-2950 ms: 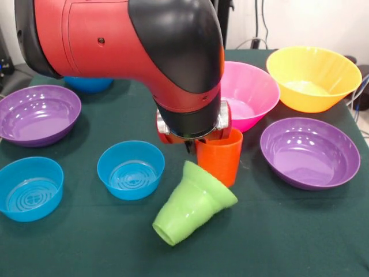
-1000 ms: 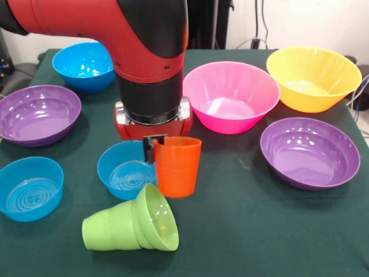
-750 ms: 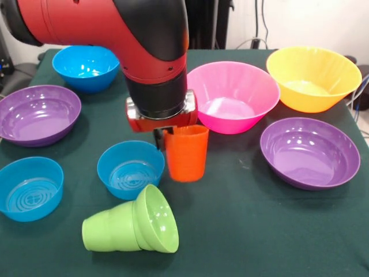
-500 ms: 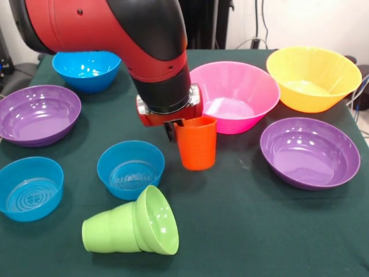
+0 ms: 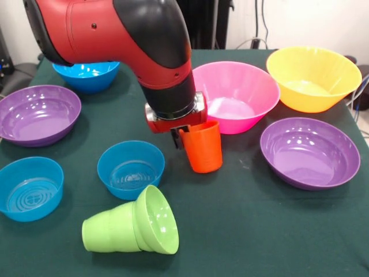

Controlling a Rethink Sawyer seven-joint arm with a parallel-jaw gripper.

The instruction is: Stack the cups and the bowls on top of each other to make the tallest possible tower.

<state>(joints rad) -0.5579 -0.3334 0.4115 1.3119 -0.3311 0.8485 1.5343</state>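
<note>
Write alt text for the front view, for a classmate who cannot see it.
A red and black robot arm's gripper holds an orange cup by its rim, tilted, on a dark green table. Around it sit blue, purple, pink and yellow bowls; a lime green cup lies on its side in front.

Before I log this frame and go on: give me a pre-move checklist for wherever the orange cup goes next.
1. Grip: gripper shut on the orange cup's rim: ok.
2. Cup attitude: tilted slightly, not plumb: not ok.
3. Cup clear of the table: cannot tell.
4. Pink bowl beside the cup, upright and empty: ok.
5. Green cup lies on its side, away from the orange one: ok.
6. Tower: nothing stacked: not ok.
</note>
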